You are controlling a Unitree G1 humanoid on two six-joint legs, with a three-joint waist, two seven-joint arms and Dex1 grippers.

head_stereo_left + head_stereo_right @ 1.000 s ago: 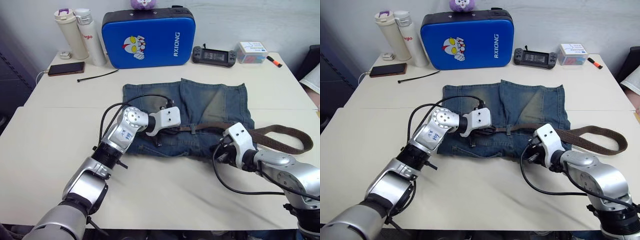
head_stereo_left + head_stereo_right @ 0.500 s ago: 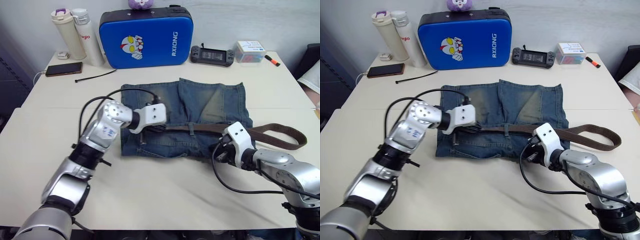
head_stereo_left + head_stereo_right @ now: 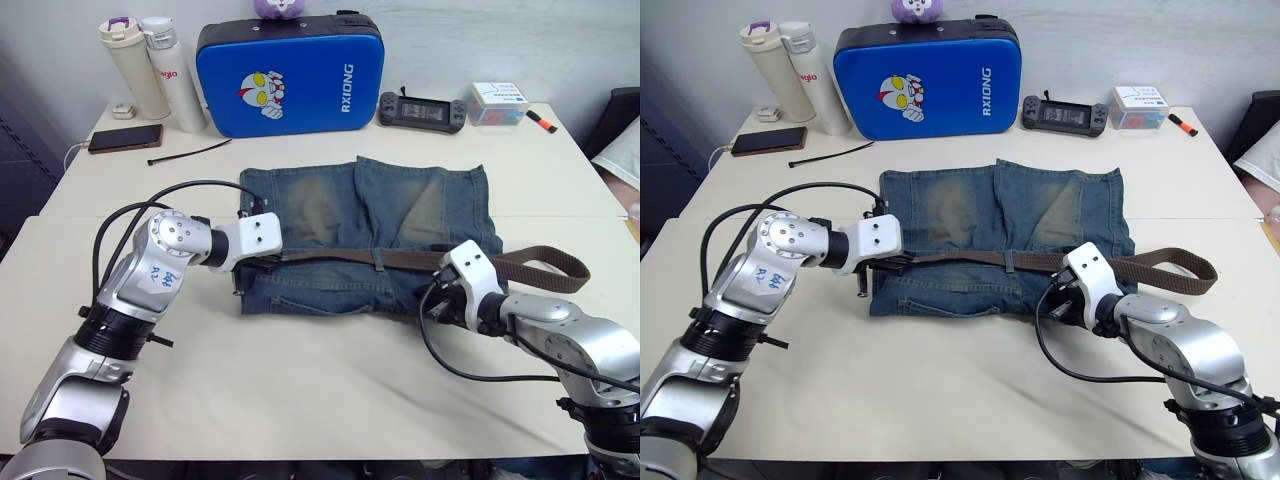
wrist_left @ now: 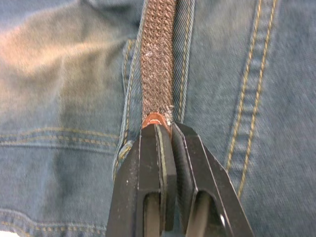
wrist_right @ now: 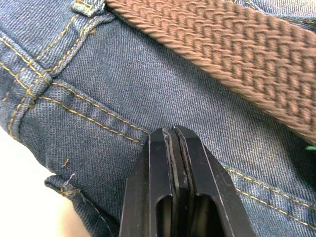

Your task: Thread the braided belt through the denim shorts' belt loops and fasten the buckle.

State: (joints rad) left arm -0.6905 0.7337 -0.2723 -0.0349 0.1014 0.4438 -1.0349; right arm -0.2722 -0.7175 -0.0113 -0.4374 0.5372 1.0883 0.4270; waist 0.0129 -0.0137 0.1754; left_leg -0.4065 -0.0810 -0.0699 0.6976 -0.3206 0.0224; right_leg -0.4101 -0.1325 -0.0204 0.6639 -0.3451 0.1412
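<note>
Left end effector (image 4: 165,129) clamped on braided belt (image 4: 158,64) tip; right end effector (image 5: 173,134) closed against denim shorts (image 5: 148,89).

1. The shorts (image 3: 370,235) are faded blue denim with pale tan worn patches and yellow-orange stitching.
2. The belt (image 3: 420,259) is dark brown with a woven braid pattern.
3. The case (image 3: 288,75) is bright blue with a cartoon figure and white lettering.
4. The surface (image 3: 330,380) is plain cream.
5. The end effector fingers (image 4: 155,168) are black.
</note>
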